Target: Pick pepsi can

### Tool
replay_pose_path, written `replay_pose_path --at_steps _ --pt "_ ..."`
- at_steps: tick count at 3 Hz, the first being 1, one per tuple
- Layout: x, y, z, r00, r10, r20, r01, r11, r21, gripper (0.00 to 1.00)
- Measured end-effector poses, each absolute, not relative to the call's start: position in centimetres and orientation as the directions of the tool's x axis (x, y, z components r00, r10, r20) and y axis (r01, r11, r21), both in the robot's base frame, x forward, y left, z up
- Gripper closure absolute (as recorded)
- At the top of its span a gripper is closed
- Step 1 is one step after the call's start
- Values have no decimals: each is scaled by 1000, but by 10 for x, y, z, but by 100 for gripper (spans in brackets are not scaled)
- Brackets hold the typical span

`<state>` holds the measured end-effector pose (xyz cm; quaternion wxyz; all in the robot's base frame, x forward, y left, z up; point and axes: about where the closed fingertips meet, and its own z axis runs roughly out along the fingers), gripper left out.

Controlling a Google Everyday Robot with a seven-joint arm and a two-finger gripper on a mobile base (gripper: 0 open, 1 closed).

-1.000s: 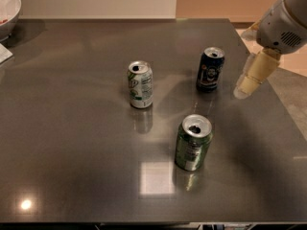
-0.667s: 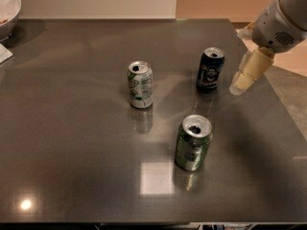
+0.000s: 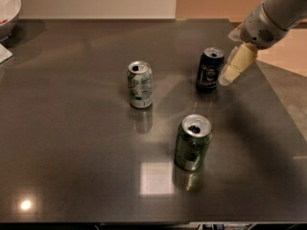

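The pepsi can (image 3: 209, 69), dark blue with a round logo and a silver top, stands upright on the dark table at the right of the middle. My gripper (image 3: 226, 79) comes down from the upper right on a grey arm. Its cream fingers (image 3: 237, 63) point down and left, with the tip just right of the can, close to it or touching it. The gripper holds nothing.
A white-and-green can (image 3: 140, 84) stands left of the pepsi can. A dark green can (image 3: 193, 142) stands nearer the front. A white bowl (image 3: 6, 9) sits at the far left corner. The table's right edge (image 3: 280, 104) runs close to the arm.
My gripper has moved left and slightly down, from a little right of the pepsi can to right beside it. The cans have not moved.
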<state>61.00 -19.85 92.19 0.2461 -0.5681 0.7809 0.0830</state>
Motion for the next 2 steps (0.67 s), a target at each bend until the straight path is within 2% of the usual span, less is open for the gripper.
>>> replay_pose_path --at_steps 2 --pt "643 -178 899 -242 -836 -492 -944 320 -78 0"
